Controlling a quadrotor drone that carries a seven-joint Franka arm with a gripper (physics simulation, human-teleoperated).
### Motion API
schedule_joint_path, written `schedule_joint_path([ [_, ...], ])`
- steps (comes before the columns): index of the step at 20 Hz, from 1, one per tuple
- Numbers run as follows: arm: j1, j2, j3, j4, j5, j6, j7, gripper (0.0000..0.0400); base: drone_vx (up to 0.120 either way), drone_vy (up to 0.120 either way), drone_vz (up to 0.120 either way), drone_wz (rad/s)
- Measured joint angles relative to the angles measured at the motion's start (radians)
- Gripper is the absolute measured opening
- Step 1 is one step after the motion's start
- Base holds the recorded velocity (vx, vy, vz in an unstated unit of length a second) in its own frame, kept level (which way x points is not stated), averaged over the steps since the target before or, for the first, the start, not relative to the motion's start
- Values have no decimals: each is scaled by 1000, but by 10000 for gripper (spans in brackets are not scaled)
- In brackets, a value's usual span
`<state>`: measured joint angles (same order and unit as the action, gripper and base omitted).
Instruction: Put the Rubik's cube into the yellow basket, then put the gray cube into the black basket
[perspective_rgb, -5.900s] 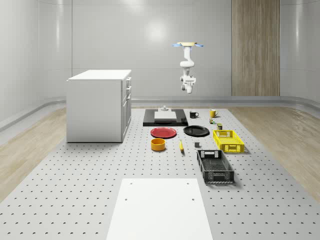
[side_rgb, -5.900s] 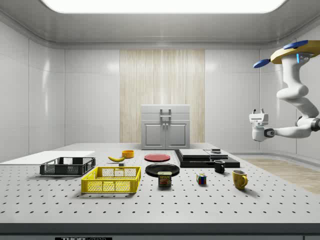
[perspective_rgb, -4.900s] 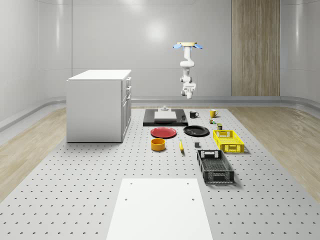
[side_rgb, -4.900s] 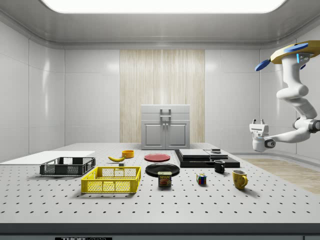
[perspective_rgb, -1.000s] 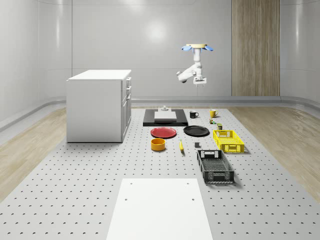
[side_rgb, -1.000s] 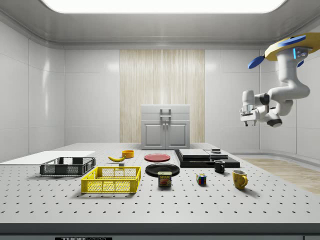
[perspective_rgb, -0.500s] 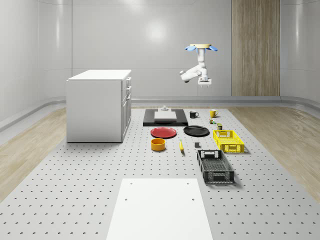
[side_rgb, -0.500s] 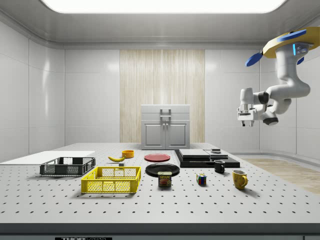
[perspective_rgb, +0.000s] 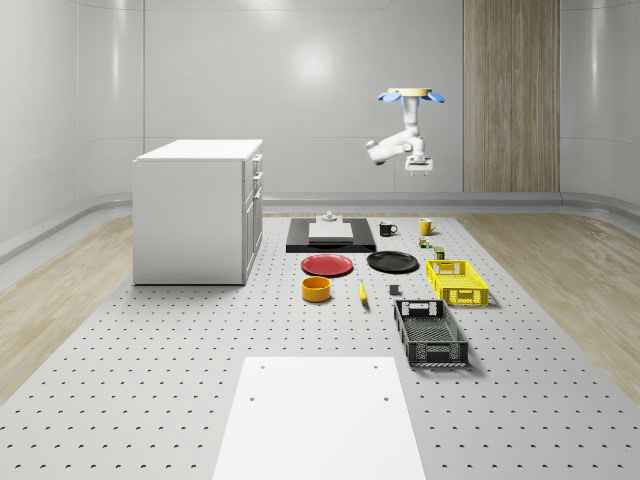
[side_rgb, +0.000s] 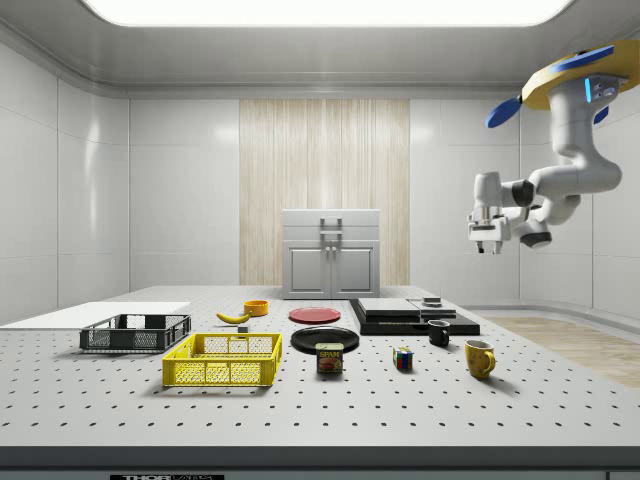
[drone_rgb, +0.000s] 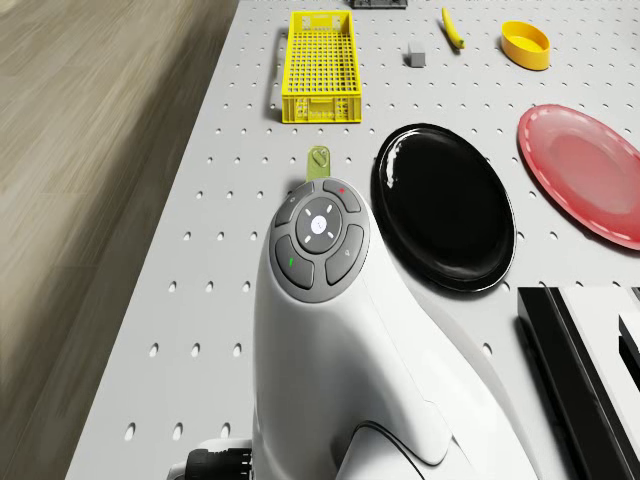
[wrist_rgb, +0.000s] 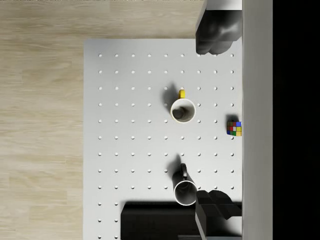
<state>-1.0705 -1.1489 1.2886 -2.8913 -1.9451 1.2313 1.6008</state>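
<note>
The gripper (side_rgb: 487, 243), its two fingers spread wide and holding nothing, now points straight down from high above the far end of the table (side_rgb: 400, 412), having swung round from the upward-pointing pose it held some six seconds ago and edged toward the side view's left in the last half-second; the drone (side_rgb: 575, 78) hovers well above, over the table's far edge, shifted toward the whole-scene view's right over the same span. The Rubik's cube (side_rgb: 403, 358) sits untouched on the table, where the wrist view catches it off to one side of the fingers' line rather than between them, so the approach looks under way but not yet centred. A few holes away from the cube stand a yellow mug (side_rgb: 479, 357) and a black mug (side_rgb: 439, 333), both far enough off to leave room for a descent. Further along the table the yellow basket (side_rgb: 222, 372) waits with nothing in it, and the gray cube (perspective_rgb: 394, 290) lies near it, short of the black basket (side_rgb: 135, 333). By this showing neither transfer has begun, and the gripper must likely line up over the Rubik's cube before dropping to it
</note>
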Motion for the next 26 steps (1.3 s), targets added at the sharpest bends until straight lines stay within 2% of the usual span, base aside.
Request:
schedule_joint_path([
  [3,-6,-15,5,1,8,13,5,400,120,67,0,0],
  [26,-38,-119,35,8,61,109,36,400,120,0,-120,0],
])
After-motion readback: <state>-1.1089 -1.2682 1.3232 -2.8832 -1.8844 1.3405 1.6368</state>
